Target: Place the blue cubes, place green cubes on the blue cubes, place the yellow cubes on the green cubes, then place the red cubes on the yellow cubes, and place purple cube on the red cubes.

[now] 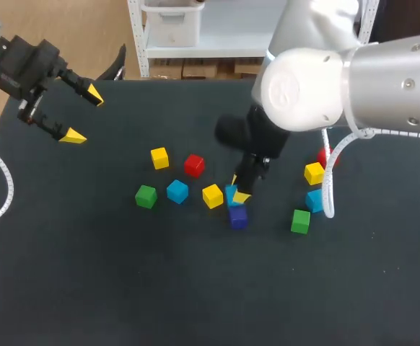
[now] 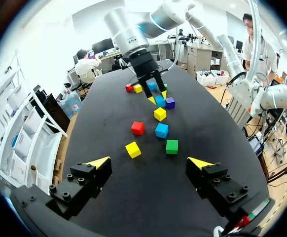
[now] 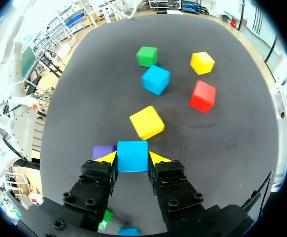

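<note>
**Clearance.** The dark tabletop (image 1: 87, 274) had wide bare areas along its near edge and across its left side. The left claw (image 1: 84, 115) hung over the far left corner, well apart from every cube. Its fingers were spread wide, with nothing between them.

**Right claw and gripped part.** The right arm (image 1: 383, 79) entered from the right and reached past the middle. The right claw (image 3: 132, 158) was clenched on a blue cube (image 3: 132, 155), with one yellow tip against each of two opposite faces. Whether this cube rested on the surface could not be determined. The purple cube (image 3: 103, 150) lay just beside one finger; contact with it could not be confirmed. A yellow cube (image 3: 147, 122) lay just ahead of the fingertips, turned at an angle to the gripped cube.

**Remaining parts.** Further ahead of the right claw lay a second blue cube (image 3: 156, 79), a green cube (image 3: 147, 56), a red cube (image 3: 202, 96) and a second yellow cube (image 3: 202, 62), each apart from the others. On the right side of the tabletop lay a separate group: a third yellow cube (image 1: 313, 173), a third blue cube (image 1: 315, 200), a second green cube (image 1: 300, 221) and a second red cube (image 1: 325, 157). A white cable (image 1: 330, 180) from the right arm hung across this group and partly hid the second red cube.

**Surface.** The tabletop was flat, matte and near black. Each loose cube rested directly on it.
</note>
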Tool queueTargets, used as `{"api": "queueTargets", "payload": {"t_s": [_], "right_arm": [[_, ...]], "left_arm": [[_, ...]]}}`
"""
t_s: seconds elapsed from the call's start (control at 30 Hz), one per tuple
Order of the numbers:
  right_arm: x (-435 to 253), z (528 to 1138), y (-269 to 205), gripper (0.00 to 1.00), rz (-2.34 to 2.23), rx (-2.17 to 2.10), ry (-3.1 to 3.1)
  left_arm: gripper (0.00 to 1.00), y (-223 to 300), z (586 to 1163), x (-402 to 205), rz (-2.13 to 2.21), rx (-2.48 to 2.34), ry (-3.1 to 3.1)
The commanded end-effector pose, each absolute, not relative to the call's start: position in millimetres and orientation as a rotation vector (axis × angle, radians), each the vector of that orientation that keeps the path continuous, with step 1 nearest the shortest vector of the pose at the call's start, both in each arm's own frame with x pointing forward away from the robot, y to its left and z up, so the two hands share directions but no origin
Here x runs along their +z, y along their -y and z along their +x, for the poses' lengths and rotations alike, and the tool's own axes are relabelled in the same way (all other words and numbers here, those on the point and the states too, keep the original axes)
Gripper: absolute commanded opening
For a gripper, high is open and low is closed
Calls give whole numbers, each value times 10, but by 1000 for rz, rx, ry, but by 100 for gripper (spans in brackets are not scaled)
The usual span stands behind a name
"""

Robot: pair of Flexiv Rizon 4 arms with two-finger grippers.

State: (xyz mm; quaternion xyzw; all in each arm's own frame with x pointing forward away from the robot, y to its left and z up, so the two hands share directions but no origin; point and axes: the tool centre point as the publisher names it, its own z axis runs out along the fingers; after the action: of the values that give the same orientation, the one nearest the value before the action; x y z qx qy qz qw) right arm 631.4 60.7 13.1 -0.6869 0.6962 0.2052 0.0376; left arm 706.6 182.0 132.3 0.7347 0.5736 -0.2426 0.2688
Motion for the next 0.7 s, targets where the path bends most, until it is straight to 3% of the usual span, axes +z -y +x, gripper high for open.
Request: {"api": "queueTargets", "payload": {"t_s": [0.03,0.7], "right_arm": [[178,6394,-597,0,-2092,585,-2130],[150,6876,-475,0,-2033,516,-1991]], "left_arm": [[100,-1826,7066,1315,1981,-653,-1543],[100,-1826,7066,1315,1981,-653,-1543]]}}
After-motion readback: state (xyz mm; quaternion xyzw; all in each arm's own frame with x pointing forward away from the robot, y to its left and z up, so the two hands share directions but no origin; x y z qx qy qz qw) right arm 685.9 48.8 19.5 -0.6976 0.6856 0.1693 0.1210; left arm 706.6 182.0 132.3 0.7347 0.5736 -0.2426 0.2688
